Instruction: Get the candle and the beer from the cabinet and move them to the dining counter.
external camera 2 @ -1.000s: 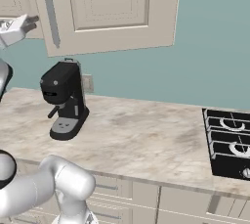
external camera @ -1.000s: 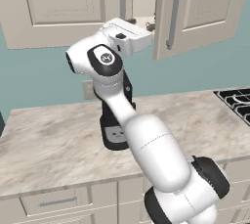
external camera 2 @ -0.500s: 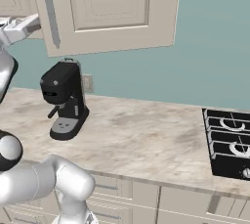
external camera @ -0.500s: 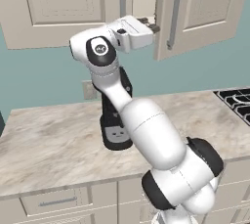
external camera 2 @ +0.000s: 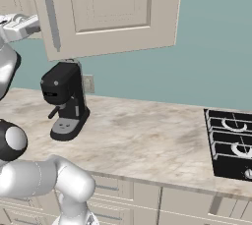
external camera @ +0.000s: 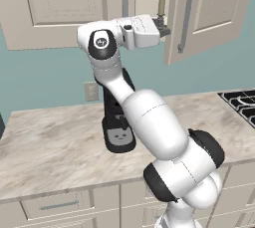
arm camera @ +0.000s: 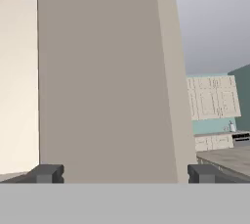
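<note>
Gripper [external camera: 162, 25]: jaws wide apart, empty, upper centre of left base view, at open cabinet [external camera: 199, 18]. Candle [external camera: 162, 4]: just above gripper; judged light, brittle taper, take by metal holder.

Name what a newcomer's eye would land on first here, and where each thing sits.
The white arm's open gripper reaches up at the beige wall cabinet's half-open door, with a slim beige candle just behind it. Below, a black coffee machine stands on the marbled worktop.
</note>
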